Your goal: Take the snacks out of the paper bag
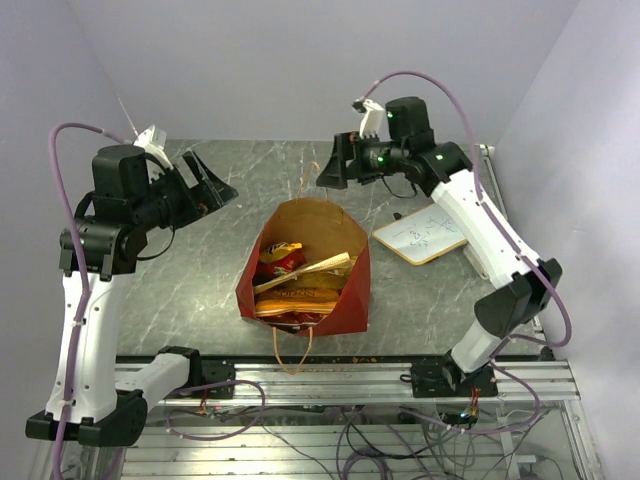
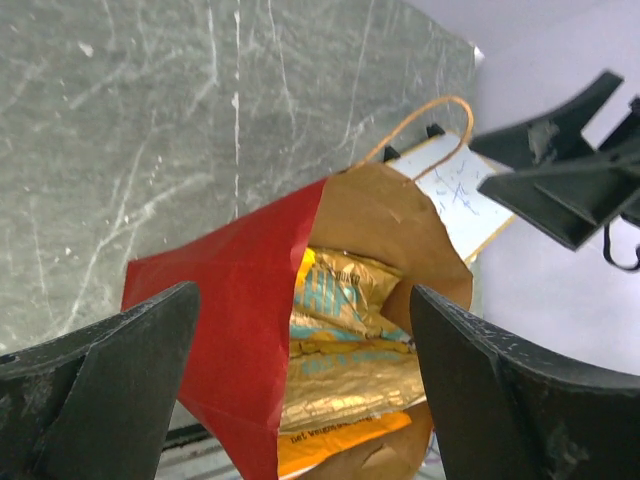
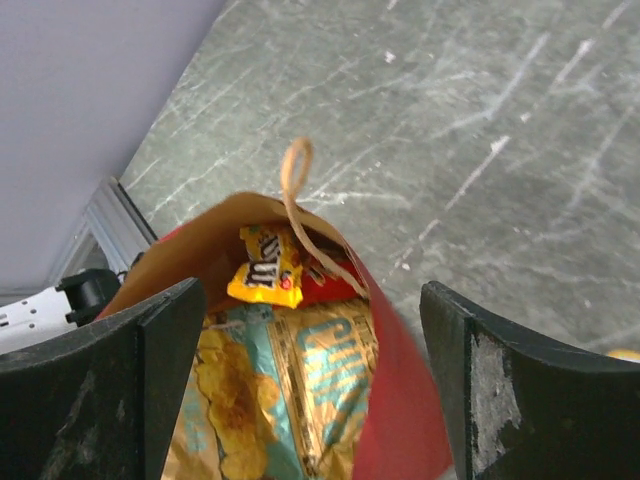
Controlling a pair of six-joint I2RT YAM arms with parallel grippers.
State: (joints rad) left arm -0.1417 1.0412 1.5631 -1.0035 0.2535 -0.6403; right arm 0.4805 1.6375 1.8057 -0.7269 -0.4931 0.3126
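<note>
The red paper bag [image 1: 352,290] stands open at the table's middle, brown inside, with snacks [image 1: 298,285] in it: gold and teal chip bags [image 3: 300,400], a yellow M&M's packet [image 3: 265,272] and an orange packet [image 2: 340,438]. The bag also shows in the left wrist view [image 2: 225,330] and the right wrist view [image 3: 405,410]. My left gripper [image 1: 205,180] hangs open and empty above the table, left of the bag. My right gripper [image 1: 335,165] hangs open and empty above the bag's far edge.
A flat white wood-framed board [image 1: 422,234] lies right of the bag, under the right arm. A twisted handle [image 1: 293,350] points at the near rail. Grey marble table [image 1: 200,270] spreads around; walls close in at back and sides.
</note>
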